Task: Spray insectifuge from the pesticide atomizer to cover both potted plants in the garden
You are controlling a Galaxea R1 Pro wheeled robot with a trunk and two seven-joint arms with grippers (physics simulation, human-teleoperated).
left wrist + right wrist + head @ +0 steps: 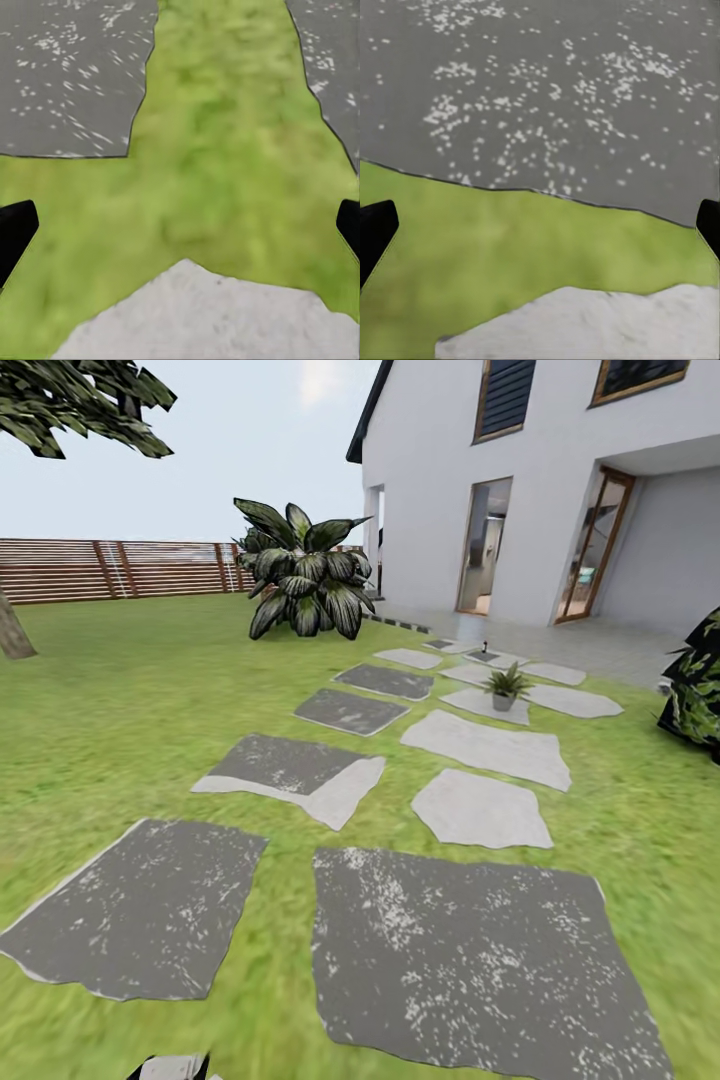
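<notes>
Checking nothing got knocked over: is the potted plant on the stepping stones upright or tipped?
Upright: the potted plant stands on a pale stepping stone, leaves fanning upward.

A home's back garden: a green grass lawn (pixel 120 700) crossed by flat grey stepping stones (pixel 480 960), bounded by a brown slatted wooden fence (pixel 120 568), beside a white two-storey house (pixel 440 490) with glazed doors.

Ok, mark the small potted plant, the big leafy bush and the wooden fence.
potted plant (pixel 506 684): head view, on its leaves.
big leafy bush (pixel 308 582): head view, middle of its foliage.
wooden fence (pixel 120 568): head view, on the slats.
</notes>
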